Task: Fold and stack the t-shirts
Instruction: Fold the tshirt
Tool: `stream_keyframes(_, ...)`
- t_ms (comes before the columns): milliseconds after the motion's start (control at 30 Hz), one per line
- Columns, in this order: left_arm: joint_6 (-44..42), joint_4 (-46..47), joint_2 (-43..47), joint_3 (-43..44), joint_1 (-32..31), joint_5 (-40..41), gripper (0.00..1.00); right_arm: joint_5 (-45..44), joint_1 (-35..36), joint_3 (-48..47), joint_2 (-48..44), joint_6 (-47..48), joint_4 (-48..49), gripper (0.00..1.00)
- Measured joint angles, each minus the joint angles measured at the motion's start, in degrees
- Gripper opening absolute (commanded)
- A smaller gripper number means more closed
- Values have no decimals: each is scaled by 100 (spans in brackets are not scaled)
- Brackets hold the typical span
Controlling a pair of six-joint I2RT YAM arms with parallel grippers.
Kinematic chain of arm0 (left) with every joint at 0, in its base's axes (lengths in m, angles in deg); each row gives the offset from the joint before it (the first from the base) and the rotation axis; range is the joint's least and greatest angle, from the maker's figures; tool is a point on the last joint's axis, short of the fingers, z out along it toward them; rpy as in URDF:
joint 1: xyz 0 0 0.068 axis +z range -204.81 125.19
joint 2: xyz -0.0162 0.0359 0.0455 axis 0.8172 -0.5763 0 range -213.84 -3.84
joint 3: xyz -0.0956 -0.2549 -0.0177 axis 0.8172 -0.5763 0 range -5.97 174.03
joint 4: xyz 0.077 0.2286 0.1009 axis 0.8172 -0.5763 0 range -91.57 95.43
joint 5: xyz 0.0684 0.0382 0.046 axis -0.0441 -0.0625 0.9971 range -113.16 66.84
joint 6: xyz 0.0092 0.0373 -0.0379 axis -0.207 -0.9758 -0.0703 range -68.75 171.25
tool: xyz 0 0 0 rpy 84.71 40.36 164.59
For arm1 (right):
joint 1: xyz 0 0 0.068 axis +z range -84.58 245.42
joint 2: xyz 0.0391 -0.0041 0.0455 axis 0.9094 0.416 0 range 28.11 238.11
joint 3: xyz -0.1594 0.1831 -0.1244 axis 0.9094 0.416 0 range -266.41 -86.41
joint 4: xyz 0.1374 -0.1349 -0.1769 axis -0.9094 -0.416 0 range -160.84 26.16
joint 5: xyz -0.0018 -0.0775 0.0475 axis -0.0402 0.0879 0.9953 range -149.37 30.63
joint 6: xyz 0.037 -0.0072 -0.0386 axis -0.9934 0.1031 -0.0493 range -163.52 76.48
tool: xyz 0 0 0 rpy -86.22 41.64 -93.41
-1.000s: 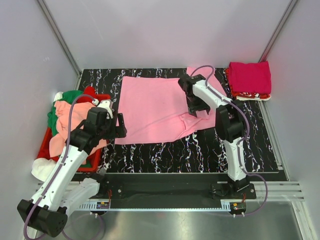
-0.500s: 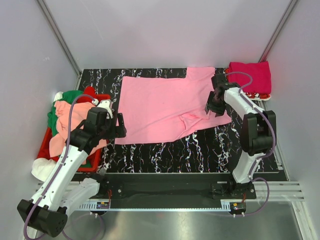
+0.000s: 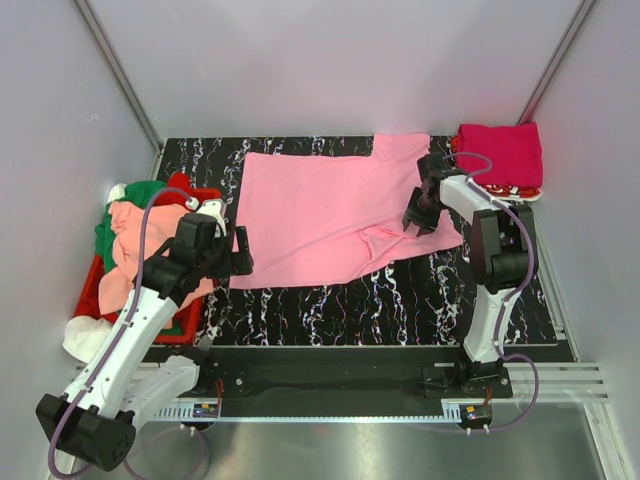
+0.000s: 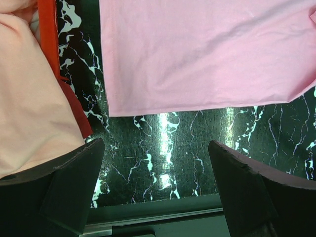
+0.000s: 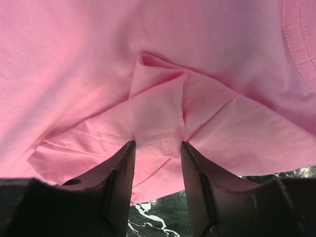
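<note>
right gripper (image 5: 157, 145): jaws partway apart astride the bunched sleeve (image 5: 159, 98), whether they pinch it cannot be told | pink t-shirt (image 3: 320, 205): spread flat on the marbled table (image 3: 400, 300) | risk: jaws may catch several crumpled layers, so a pull drags the whole shirt askew

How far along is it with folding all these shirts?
Done: a folded stack, magenta on top, sits at the far right corner. In hand: the pink t-shirt lies spread out, and the right end effector straddles a bunched fold near its sleeve. Left: a heap of unfolded t-shirts in the red crate, beside the open, empty left end effector.
</note>
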Motion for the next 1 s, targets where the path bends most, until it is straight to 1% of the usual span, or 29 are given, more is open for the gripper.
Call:
stream_keyframes(100, 0, -2, -7, 0, 0, -2, 94, 13, -9, 66, 0, -26, 151, 45)
stream_keyframes(400, 0, -2, -50, 0, 0, 7, 94, 9, -39, 413, -33, -101, 448, 45)
stream_keyframes(833, 2, -2, -83, 0, 0, 22, 94, -251, -52, 1165, -656, -186, 704, 49)
stream_keyframes(1000, 2, 0, -136, 0, 0, 26, 94, -258, -87, 1497, -1080, -225, 702, 47)
